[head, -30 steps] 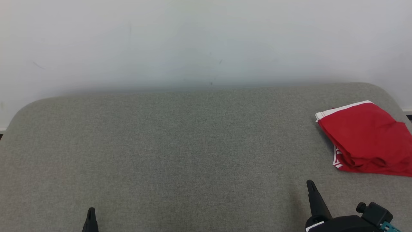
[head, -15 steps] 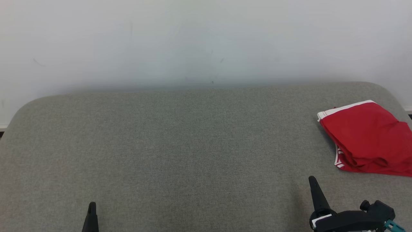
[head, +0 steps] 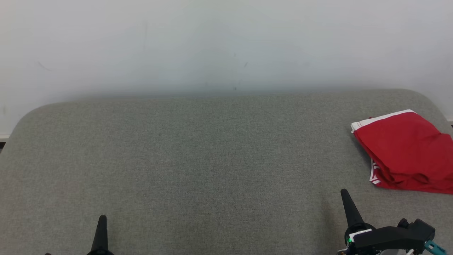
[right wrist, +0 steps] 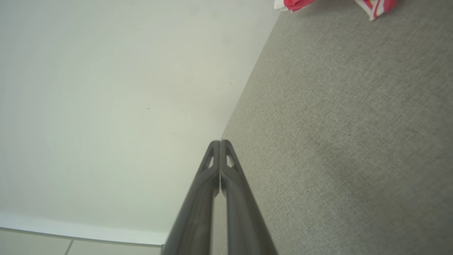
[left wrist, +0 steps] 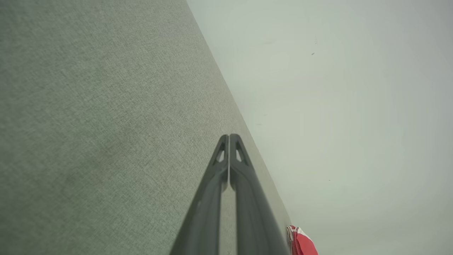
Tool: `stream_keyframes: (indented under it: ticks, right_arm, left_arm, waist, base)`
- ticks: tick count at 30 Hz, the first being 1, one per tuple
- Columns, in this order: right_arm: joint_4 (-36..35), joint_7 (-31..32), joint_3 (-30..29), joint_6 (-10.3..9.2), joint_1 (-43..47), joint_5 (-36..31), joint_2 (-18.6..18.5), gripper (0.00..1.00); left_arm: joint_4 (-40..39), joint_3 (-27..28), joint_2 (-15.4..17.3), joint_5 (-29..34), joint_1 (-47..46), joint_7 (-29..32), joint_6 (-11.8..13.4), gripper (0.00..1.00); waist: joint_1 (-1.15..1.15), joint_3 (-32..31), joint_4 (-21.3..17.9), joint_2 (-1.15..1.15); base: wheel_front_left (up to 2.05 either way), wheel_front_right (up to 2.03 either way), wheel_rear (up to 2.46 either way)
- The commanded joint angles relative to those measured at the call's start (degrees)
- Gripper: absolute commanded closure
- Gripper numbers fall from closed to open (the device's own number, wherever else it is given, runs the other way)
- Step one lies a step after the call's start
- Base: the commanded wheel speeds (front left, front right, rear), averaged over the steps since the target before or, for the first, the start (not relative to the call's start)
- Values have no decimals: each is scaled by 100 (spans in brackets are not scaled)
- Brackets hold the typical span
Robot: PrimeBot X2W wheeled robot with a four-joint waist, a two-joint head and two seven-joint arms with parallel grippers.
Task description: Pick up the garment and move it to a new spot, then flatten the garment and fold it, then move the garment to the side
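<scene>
Red garment (head: 403,152) sits on the grey table (head: 212,159) at its right edge, roughly 2 o'clock off the right gripper (head: 344,194), far from the left gripper (head: 102,219), both claws pinched closed, empty.

A grey fabric-covered surface (head: 198,148) with rounded corners stands against a plain white wall (head: 212,42), evenly lit
</scene>
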Motion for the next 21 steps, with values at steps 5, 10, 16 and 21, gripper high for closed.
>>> stream_keyframes:
  ticks: [5,10,16,21]
  right_arm:
    - [-12,78,-40,4,-134,347,-23,100]
    - [8,130,-67,4,-177,610,-20,100]
    - [29,189,-99,5,-219,917,-16,100]
    - [49,238,-124,4,-255,1147,-11,100]
  left_arm:
    - [11,45,21,-347,-171,88,-55,100]
    - [44,65,23,-584,-228,159,-85,100]
    - [81,84,24,-865,-292,237,-106,100]
    - [112,102,24,-1107,-345,297,-137,100]
  waist:
    - [0,13,11,0]
    - [0,26,22,0]
    - [0,41,35,0]
    - [0,54,45,0]
  base:
    - [0,0,0]
    - [0,0,0]
    - [0,0,0]
    - [0,0,0]
